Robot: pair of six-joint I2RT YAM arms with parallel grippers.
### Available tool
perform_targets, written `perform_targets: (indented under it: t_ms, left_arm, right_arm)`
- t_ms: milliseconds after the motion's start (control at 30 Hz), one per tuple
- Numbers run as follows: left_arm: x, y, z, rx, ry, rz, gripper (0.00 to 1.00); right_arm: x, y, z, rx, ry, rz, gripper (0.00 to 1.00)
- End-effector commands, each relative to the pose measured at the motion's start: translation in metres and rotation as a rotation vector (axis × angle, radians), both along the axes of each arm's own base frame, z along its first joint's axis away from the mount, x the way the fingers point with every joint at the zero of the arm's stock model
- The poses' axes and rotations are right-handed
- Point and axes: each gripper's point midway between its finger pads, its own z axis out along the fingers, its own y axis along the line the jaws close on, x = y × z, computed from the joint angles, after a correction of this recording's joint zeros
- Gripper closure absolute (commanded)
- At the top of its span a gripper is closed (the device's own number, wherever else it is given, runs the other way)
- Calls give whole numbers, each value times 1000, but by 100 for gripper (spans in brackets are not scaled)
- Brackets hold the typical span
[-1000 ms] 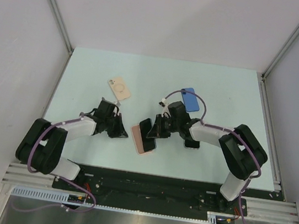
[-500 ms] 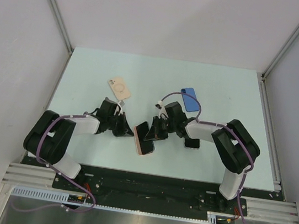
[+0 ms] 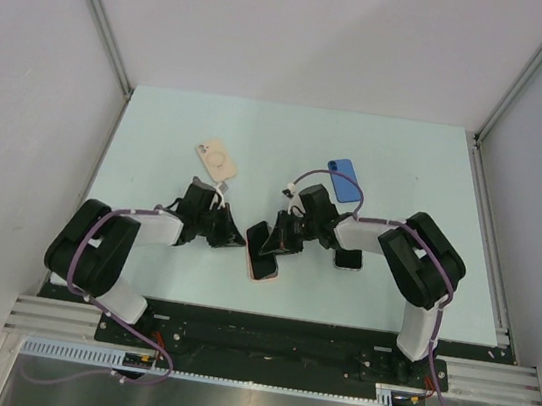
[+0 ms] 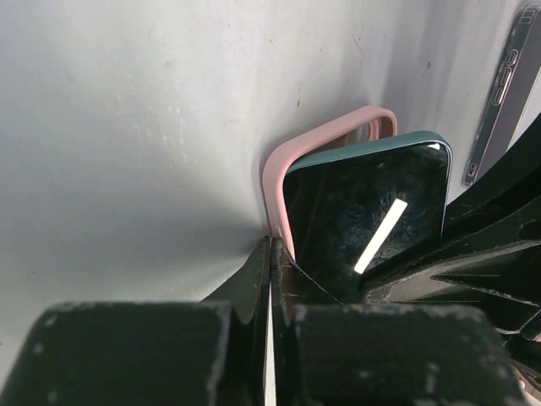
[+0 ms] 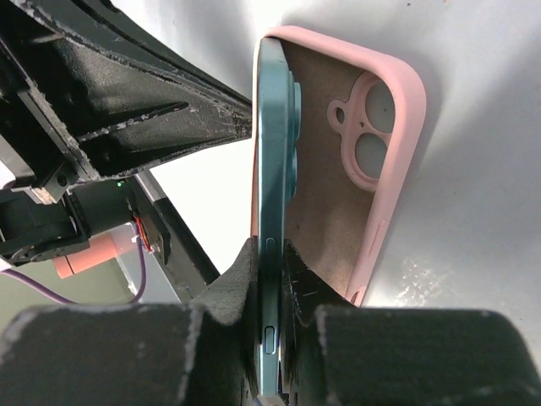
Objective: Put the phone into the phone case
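Right pincer (image 5: 269,254) is squeezing the thin teal phone (image 5: 275,144) by its edges, leaning it into the soft pink phone case (image 5: 380,169) lying on the pale bench (image 3: 160,127). Left pincer (image 4: 270,254) is sitting pressed together at the case's rim.

1. No text, brand, number or sign can be read in any view.
2. The phone (image 5: 272,152) between the right fingers (image 5: 237,279) shows no legible marking.
3. Neither does the pink phone case (image 5: 372,169) beside them.
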Motion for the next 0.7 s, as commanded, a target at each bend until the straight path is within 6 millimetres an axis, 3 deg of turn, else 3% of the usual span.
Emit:
perform_targets:
  t_ms: [0,300,667]
  left_arm:
    - [-41,-12,-28,39,96,-64,100]
    - [-78,-27,-39,21,136,-121,100]
    - [-93,-39,-45,25,150,-153,100]
  right_arm:
    - [5,12,-14,-5,-18,-6,100]
    - [3,19,-21,34,36,-9,100]
    - [-2,21,-30,101,138,-40,100]
